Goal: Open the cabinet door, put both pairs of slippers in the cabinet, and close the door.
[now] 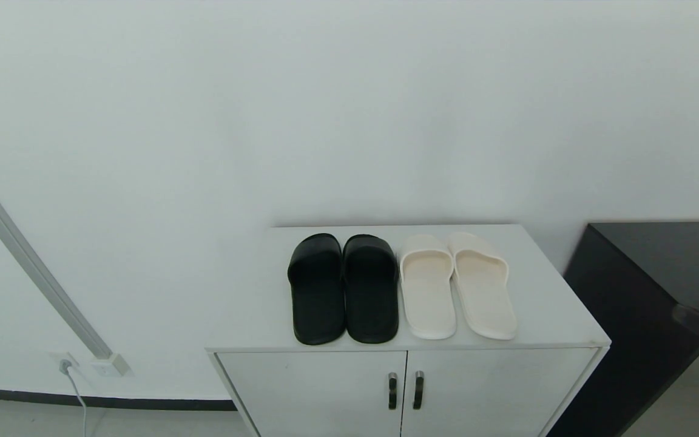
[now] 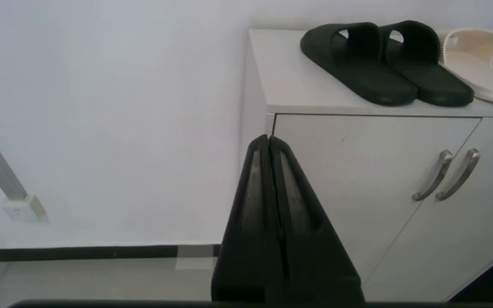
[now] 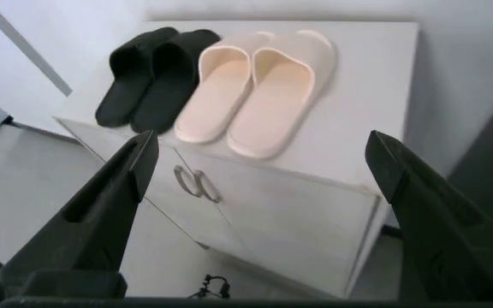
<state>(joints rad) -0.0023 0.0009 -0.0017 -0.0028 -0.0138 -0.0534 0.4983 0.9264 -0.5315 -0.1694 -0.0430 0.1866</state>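
Slippers (image 1: 371, 291), 2 prs, atop cabinet (image 1: 543, 303); L pincer (image 2: 269, 147) clamped, R pincer (image 3: 261, 141) spread wide, both empty.

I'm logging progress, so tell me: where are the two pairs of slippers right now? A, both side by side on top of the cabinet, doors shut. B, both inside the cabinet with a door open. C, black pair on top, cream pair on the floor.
A: the black slippers and cream slippers lie side by side on the cabinet top, and both cabinet doors below are shut.
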